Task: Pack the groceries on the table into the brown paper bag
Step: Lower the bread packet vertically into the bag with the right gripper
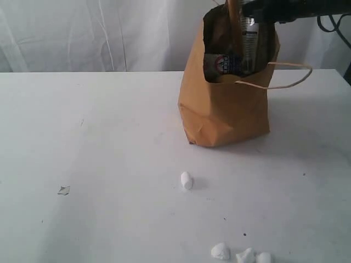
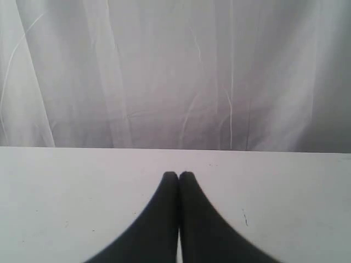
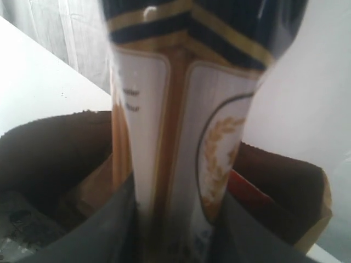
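- Right pincer (image 3: 175, 241): clenched on the long noodle packet (image 3: 181, 126), one dark finger on each side, wrapper pressed between them.
- The packet hangs upright over the open mouth of the brown paper bag (image 1: 225, 109). Its low end seems already past the rim, though how deep I cannot tell.
- Handling, my guess: light and long, with a glossy film skin that will slide, and dry noodles inside that snap if squeezed or bent. Best held across the flat faces with moderate pressure, then lowered straight so it does not lever against the bag wall.
- Inside the bag: something red beside the packet, and a labelled round item (image 1: 219, 63) near the front wall. It looks crowded, so the packet may need a gap.
- The bag stands upright toward the far side of the bench (image 1: 82, 137), one twisted handle (image 1: 290, 76) drooping outward. The paper is soft, so a nudge could tip it.
- Left pincer (image 2: 178, 176): clenched on nothing, high over bare bench, well apart from the bag.
- Stray white bits (image 1: 186, 180) lie on the near bench; they don't look like groceries.
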Robot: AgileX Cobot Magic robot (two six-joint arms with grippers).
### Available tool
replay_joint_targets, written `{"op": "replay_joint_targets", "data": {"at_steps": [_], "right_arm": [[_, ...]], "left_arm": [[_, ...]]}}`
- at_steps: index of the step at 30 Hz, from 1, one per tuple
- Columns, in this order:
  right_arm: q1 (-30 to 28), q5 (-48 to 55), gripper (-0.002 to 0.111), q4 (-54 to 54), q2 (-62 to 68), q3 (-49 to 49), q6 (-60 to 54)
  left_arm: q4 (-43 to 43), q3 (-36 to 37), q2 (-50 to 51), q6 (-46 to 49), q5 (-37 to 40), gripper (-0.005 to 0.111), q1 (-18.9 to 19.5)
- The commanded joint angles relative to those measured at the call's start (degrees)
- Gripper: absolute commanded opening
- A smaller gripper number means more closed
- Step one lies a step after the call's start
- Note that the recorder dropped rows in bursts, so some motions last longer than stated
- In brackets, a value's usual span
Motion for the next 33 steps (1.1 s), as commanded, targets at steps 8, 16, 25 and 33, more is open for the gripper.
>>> {"op": "replay_joint_targets", "data": {"at_steps": [8, 16, 25, 33], "right_arm": [[0.0, -1.3, 0.028, -3.9, 1.6, -0.2, 2.9], [0.0, -1.2, 0.058, -3.9, 1.6, -0.2, 3.1], [0.0, -1.5, 0.068, -3.9, 1.6, -0.2, 4.2], [0.0, -5.7, 0.068, -3.8, 0.1, -0.2, 4.2]], "left_arm": [[0.9, 0.4, -0.4, 0.0, 0.2, 0.000, -0.1], [0.9, 0.4, -0.4, 0.0, 0.2, 0.000, -0.1], [0.9, 0.4, -0.4, 0.0, 0.2, 0.000, -0.1], [0.9, 0.4, -0.4, 0.0, 0.2, 0.000, -0.1]]}}
